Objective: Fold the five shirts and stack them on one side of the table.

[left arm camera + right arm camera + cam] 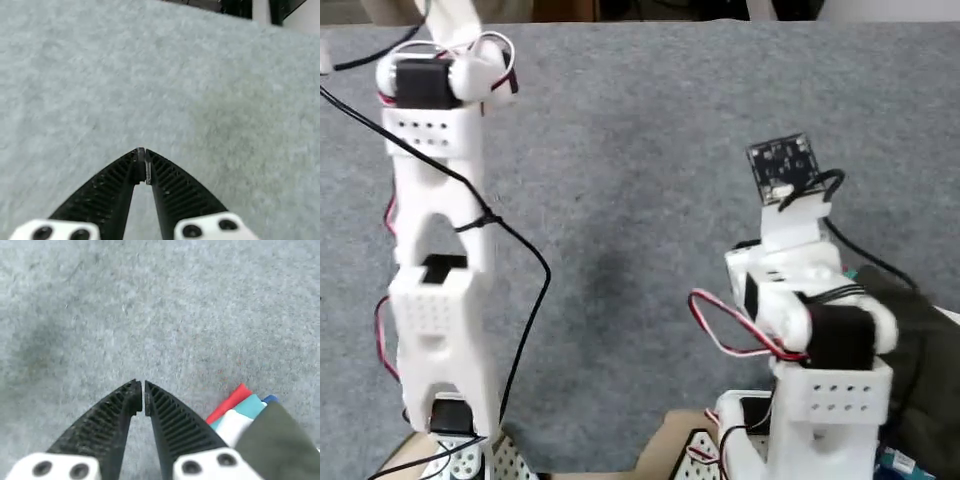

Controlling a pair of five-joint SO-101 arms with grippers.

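A stack of folded shirts (250, 425) lies beside my right gripper (139, 390), with red, teal, white and blue layers under a dark olive top shirt. From above, the dark top shirt (925, 350) sits at the table's right edge, partly hidden behind the right arm. My right gripper hangs well above the grey cloth with its black ribbed fingers (110, 415) together and nothing between them. My left gripper (141, 160) is shut and empty over bare grey cloth near the far left of the table.
The grey felt table (650, 150) stretches open between the two arms. Black cables (510, 240) trail along the left arm and red wires (720, 330) loop off the right arm. A cardboard edge (670, 440) shows at the front.
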